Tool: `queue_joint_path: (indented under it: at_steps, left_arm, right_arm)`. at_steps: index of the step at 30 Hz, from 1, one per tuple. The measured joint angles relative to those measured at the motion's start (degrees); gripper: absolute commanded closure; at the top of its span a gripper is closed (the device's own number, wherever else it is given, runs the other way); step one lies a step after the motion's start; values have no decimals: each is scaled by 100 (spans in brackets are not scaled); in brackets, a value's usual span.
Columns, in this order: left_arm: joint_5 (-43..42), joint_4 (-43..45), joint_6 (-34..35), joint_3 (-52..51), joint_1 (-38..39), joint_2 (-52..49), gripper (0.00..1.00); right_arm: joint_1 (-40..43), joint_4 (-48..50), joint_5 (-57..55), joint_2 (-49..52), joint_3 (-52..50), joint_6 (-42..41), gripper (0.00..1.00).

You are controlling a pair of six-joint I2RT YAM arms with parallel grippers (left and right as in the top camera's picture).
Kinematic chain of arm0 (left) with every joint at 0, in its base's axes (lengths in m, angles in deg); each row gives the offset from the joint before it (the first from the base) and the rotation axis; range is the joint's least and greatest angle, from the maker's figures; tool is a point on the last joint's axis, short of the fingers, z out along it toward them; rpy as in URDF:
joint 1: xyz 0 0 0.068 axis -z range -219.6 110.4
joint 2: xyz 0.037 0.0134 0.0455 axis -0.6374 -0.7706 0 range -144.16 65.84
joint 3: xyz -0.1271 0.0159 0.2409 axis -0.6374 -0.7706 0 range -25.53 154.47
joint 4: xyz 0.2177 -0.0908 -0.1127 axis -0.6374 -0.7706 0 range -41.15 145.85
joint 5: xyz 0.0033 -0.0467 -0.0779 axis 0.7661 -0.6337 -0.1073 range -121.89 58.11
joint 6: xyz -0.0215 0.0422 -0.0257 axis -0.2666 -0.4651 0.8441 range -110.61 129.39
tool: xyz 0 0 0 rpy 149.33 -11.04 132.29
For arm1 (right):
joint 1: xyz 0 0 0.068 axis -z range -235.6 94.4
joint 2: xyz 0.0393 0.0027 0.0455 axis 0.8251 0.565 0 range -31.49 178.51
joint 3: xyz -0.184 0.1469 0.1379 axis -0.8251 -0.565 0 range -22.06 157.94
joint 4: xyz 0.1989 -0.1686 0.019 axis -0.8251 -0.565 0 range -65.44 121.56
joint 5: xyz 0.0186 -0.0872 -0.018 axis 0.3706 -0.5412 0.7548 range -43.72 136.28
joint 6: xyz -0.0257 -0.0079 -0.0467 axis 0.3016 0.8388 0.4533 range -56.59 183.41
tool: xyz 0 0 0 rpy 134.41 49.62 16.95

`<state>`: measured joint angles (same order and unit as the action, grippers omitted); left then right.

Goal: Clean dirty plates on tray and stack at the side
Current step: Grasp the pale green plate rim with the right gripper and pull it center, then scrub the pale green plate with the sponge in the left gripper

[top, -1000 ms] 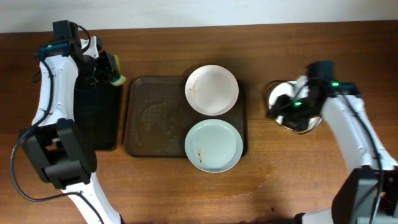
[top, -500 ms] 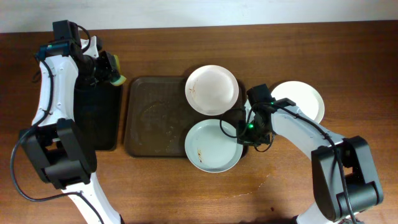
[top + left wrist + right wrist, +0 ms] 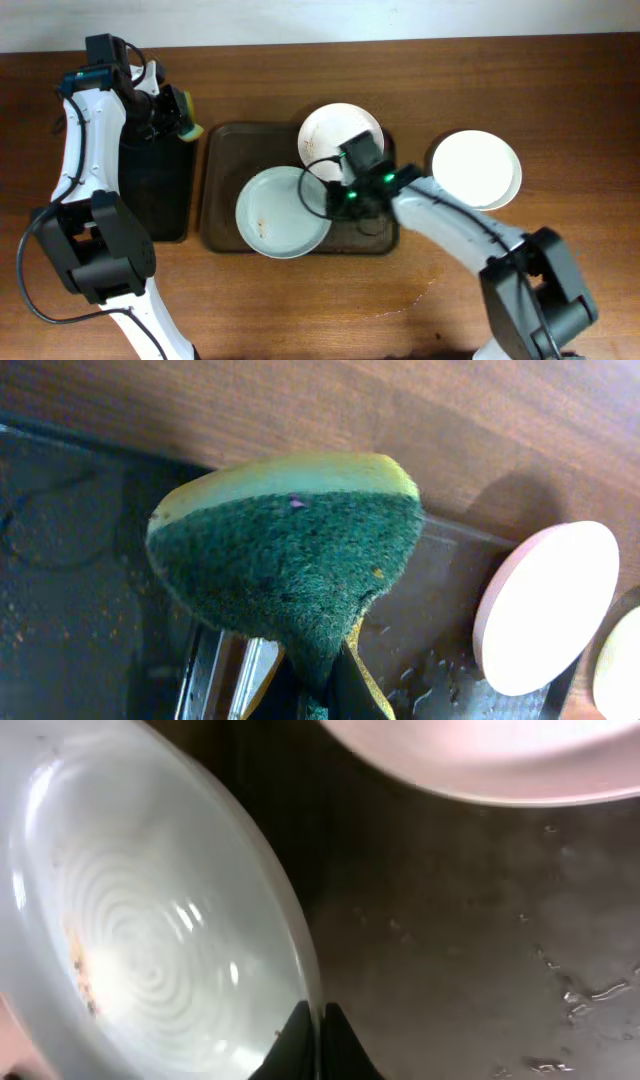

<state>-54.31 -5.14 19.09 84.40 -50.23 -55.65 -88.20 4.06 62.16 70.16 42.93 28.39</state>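
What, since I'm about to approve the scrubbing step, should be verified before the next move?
1. Right hand grips the held plate by its rim: ok.
2. Left hand holds the sponge: ok.
3. Sponge at the held plate: not ok, it is by the black tray, apart.
4. Held plate clean: not ok, brown specks.
5. Held plate lifted off the brown tray: cannot tell.
6. Side plate clear of the right arm: ok.

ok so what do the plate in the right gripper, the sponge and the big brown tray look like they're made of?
The plate: glazed ceramic or melamine, can't tell which. It is glossy pale blue, with sharp highlights and faint concentric rings.
The sponge: yellow foam with a coarse, fibrous green scouring face.
The tray: probably moulded plastic. It is dark brown with a smooth, slightly shiny surface.
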Motion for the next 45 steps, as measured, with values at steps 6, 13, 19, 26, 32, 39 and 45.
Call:
queue_joint_path:
  at_steps: [6, 13, 19, 26, 32, 39, 45]
  left_arm:
    - [87, -293, -256, 4, 11, 0, 99]
    - [625, -629, -505, 136, 317, 946, 99]
    - [605, -1139, -844, -133, 501, 1178, 99]
    - [70, -391, -1648, -1644, 505, 1156, 99]
    - [-129, 326, -2068, -2312, 662, 1161, 99]
    - [140, 1467, -2135, -3023, 1298, 1152, 99]
    - [671, 1519, -2155, -3023, 1657, 1152, 99]
  right_arm:
    - [-750, 365, -1338, 175, 2, -1567, 96]
    - [-752, 905, -1443, 752, 7, -2168, 53]
    - [-96, 1327, -494, 892, 11, -1727, 80]
    - [105, 1624, 404, 1211, 39, -1403, 94]
    - [101, 1628, 496, 1259, 39, -1381, 96]
    - [101, 1598, 640, 1266, 57, -1248, 68]
    - [101, 1506, 765, 1266, 111, -1073, 96]
